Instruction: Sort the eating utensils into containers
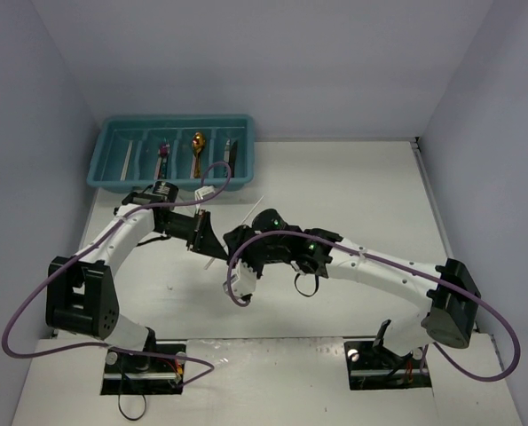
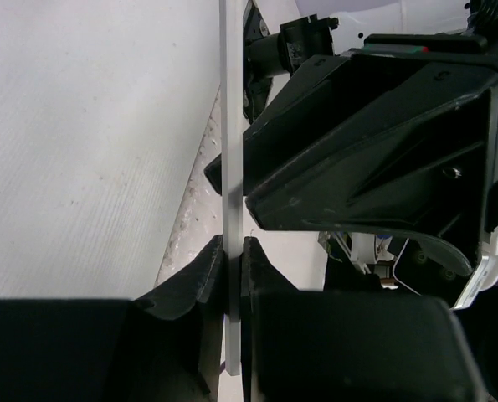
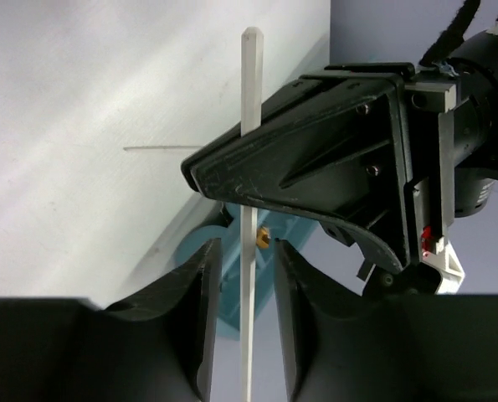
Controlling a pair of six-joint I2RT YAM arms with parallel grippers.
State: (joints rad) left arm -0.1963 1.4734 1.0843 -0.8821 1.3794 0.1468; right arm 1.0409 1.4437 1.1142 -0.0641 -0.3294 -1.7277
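At the far left corner of the counter (image 1: pixel 352 195) sits the teal tray (image 1: pixel 157 181), its four long compartments running side by side. The leftmost holds a pale slim piece (image 1: pixel 126 158). The next holds a dark-handled piece (image 1: pixel 163 153), though I cannot tell what kind. The third holds a gold spoon (image 1: pixel 197 145), and the rightmost a slim silver-and-dark piece (image 1: pixel 229 151). Nearer the arms, clear of the tray, a white chopstick (image 3: pixel 249 100) lies between the two wrists. The left fingers (image 2: pixel 202 280) are pressed against it from both sides, clamping it. The right fingers (image 3: pixel 202 285) stand apart on either side of the same stick without touching it.
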